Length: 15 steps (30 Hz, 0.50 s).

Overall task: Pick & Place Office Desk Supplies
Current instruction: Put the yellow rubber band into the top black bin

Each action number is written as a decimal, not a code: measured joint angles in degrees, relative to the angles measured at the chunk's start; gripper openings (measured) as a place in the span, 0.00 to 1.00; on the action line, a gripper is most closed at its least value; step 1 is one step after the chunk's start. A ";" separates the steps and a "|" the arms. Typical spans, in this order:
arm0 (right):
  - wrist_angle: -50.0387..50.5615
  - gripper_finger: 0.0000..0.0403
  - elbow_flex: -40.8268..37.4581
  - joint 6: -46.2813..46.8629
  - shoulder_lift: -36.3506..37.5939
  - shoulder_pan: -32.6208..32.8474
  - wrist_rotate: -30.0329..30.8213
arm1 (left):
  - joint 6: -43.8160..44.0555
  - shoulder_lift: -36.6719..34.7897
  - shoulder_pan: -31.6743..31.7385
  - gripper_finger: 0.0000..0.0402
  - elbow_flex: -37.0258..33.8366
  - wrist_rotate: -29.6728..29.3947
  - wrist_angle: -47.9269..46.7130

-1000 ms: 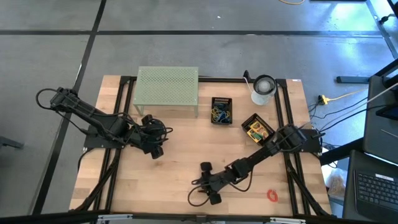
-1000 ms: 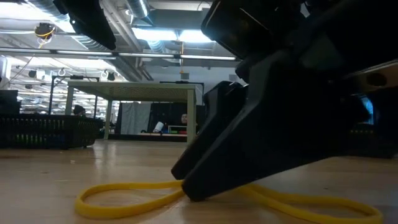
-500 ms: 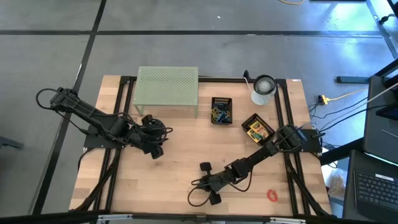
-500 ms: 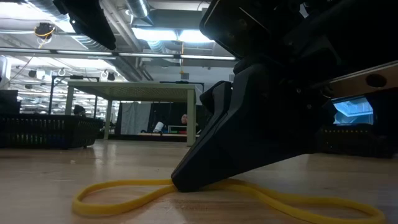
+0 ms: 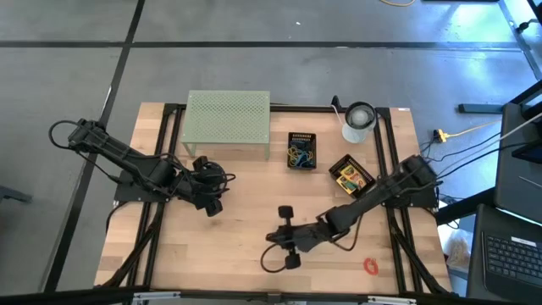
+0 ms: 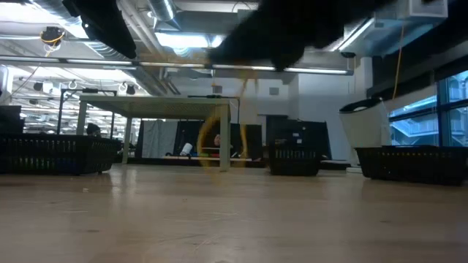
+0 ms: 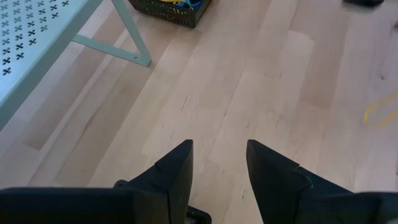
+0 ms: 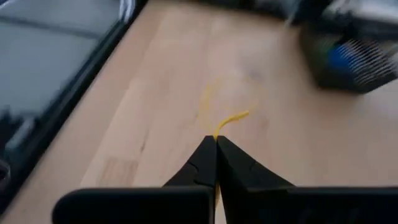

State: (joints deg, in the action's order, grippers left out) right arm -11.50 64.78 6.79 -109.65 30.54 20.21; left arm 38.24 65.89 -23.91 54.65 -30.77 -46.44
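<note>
My right gripper is over the table's near middle, raised off the wood and shut on a thin yellow rubber band. In the low view the band shows as a blurred yellow loop hanging clear of the table under the dark gripper. My left gripper waits open and empty at the left middle, its fingers apart over bare wood. The band also shows far off in the left wrist view. My right gripper pinches the rubber band's strand between its two shut fingertips. The fingers slant down toward the table's left. The band's loop hangs slack below the fingers, clear of the table.
A pale-green mesh stand stands at the far left. A black basket of coloured bands, a black tray with a yellow box and a white bin sit at the far right. A red loop clip lies near right.
My right gripper has gone up and toward the far edge, and has shut. The yellow rubber band, which lay on the wood under the fingertips, is now lifted clear and hangs below them.
</note>
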 joint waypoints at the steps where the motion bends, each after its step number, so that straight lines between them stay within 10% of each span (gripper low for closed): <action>1: 0.27 0.01 -0.05 -0.34 1.50 0.04 1.50 | 0.00 0.02 0.00 0.36 -0.02 0.00 0.00; 15: -7.57 0.00 0.16 -13.90 16.40 0.31 30.37 | 0.17 0.02 0.01 0.36 -0.02 -3.00 0.15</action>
State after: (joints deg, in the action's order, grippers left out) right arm -19.07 64.95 -7.11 -93.25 30.85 50.59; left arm 38.41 65.91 -23.90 54.63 -33.78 -46.28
